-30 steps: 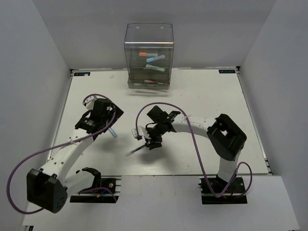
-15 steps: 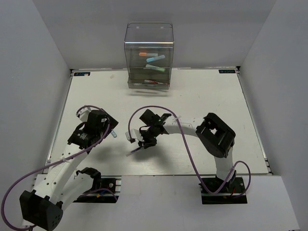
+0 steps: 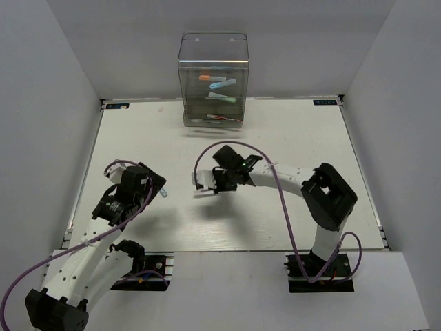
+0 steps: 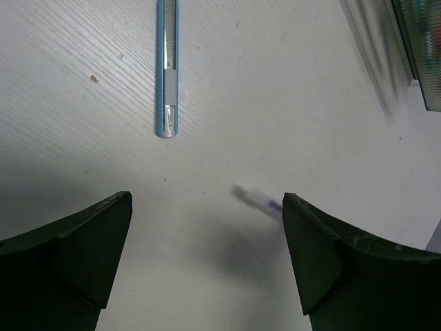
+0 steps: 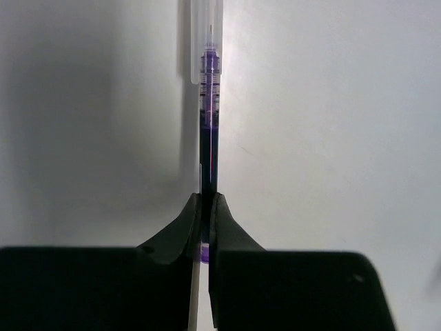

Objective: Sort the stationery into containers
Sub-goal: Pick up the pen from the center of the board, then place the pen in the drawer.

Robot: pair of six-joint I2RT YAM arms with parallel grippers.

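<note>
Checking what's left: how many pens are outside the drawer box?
2: a purple pen in the right gripper, and a light-blue pen on the table by the left gripper. Others may be hidden.

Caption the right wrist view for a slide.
Right gripper shut on a clear pen with purple ink, over the white table.

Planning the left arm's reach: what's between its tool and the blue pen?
Only bare table, as the left wrist view shows: the open left tool faces the blue pen with nothing between them.
</note>
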